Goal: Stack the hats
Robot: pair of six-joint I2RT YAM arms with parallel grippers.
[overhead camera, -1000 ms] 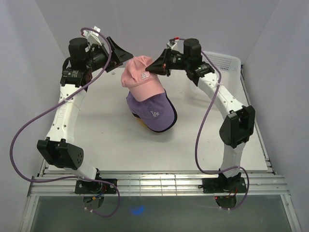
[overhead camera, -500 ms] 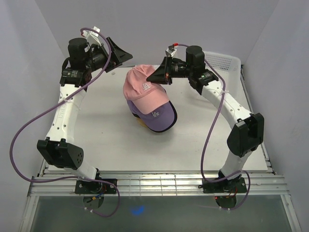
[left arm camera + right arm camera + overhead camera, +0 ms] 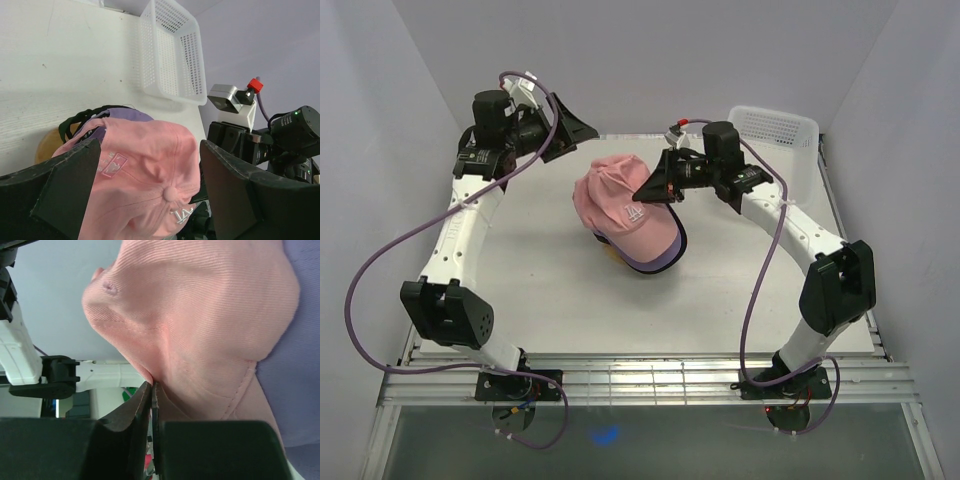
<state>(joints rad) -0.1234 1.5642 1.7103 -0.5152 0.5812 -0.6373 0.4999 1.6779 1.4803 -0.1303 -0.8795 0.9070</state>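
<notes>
The pink cap (image 3: 620, 205) sits over the lavender cap (image 3: 667, 258), which shows only as a rim under the pink brim. My right gripper (image 3: 650, 188) is shut on a pinch of the pink cap's cloth at its right side; the right wrist view shows the fold (image 3: 200, 315) between my closed tips (image 3: 152, 385), with lavender cloth (image 3: 305, 365) beside it. My left gripper (image 3: 582, 130) is open and empty, up behind the stack. In the left wrist view the pink cap (image 3: 145, 170) lies between my spread fingers (image 3: 150, 185), untouched, with the lavender cap (image 3: 120, 116) and a dark cap's edge (image 3: 70, 125) below.
A white mesh basket (image 3: 775, 125) stands at the back right and also shows in the left wrist view (image 3: 172, 50). A round wooden piece (image 3: 42, 147) peeks out under the stack. The side walls are close to both arms.
My right gripper has carried the pink cap down and toward the near side, onto the lavender cap, which it now mostly covers. The left arm has shifted slightly and stays open.
</notes>
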